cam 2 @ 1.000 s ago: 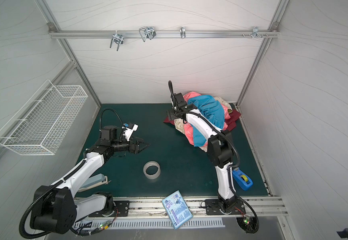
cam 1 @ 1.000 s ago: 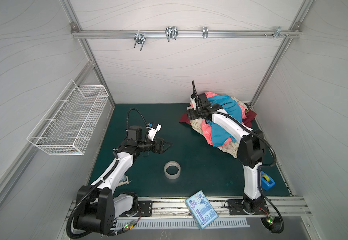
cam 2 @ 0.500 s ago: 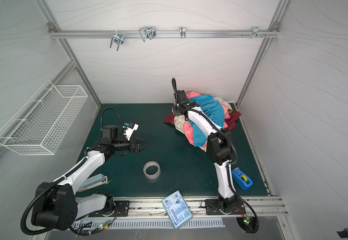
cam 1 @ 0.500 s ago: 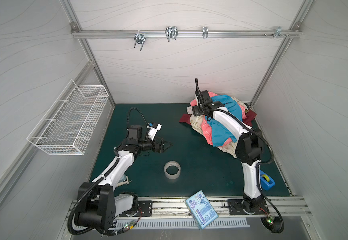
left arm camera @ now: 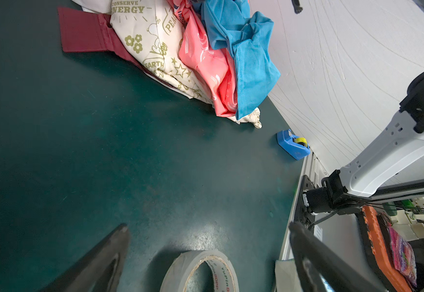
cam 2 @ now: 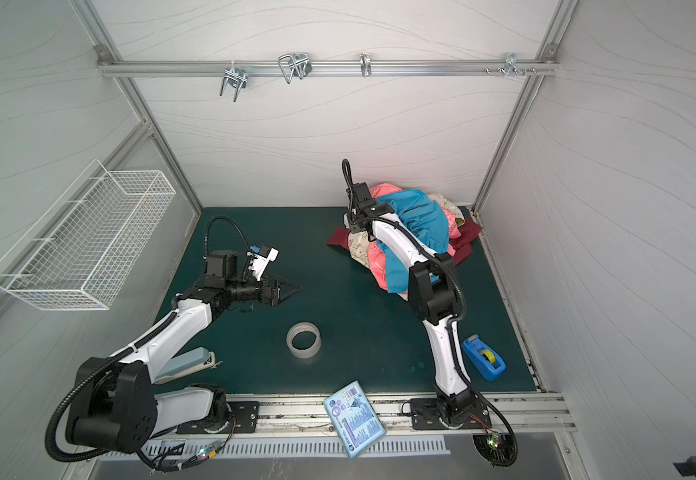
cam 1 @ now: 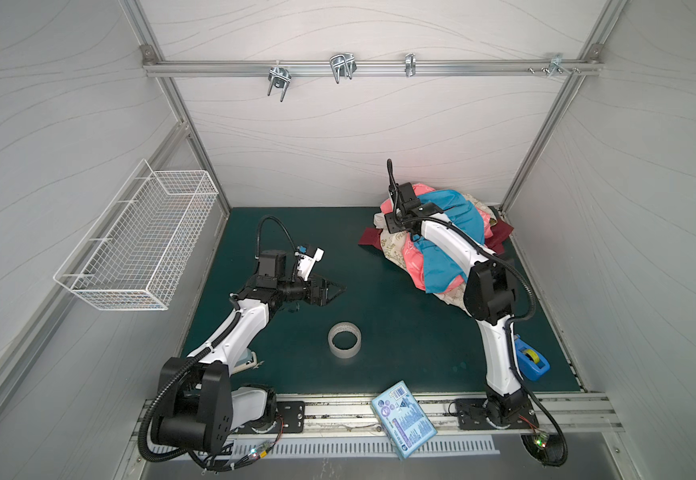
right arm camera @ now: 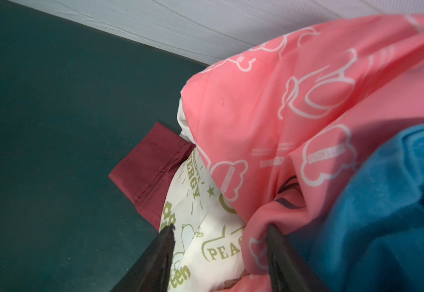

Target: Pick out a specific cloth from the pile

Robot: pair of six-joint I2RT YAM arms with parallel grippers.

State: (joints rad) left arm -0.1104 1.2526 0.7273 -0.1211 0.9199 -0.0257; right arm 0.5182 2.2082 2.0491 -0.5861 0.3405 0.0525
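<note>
The pile [cam 1: 458, 216] [cam 2: 425, 220] lies at the back right of the green mat: blue, cream with olive prints, maroon and coral-pink cloths. The cloth [right arm camera: 269, 101] [cam 1: 410, 255] [left arm camera: 205, 63], coral-pink with white doodles, shows at the pile's back left top and lower front, partly under the blue one. My right gripper [right arm camera: 221, 228] [cam 1: 398, 226] is above the pile's left side. Its jaws stand apart over cream cloth and a fold of the pink cloth. My left gripper [cam 1: 335, 293] [left arm camera: 208, 227] hovers open and empty over the mat's middle left.
A tape roll [cam 1: 344, 339] [left arm camera: 200, 271] stands on the mat just in front of the left gripper. A blue tape dispenser [cam 1: 533, 361] sits front right beside the right arm's base. A blue booklet [cam 1: 403, 417] lies on the front rail. A wire basket [cam 1: 138, 241] hangs on the left wall.
My right gripper has shifted a little toward the back wall over the pile, and its jaws have narrowed above the cloth folds. The left gripper has stayed nearly still.
</note>
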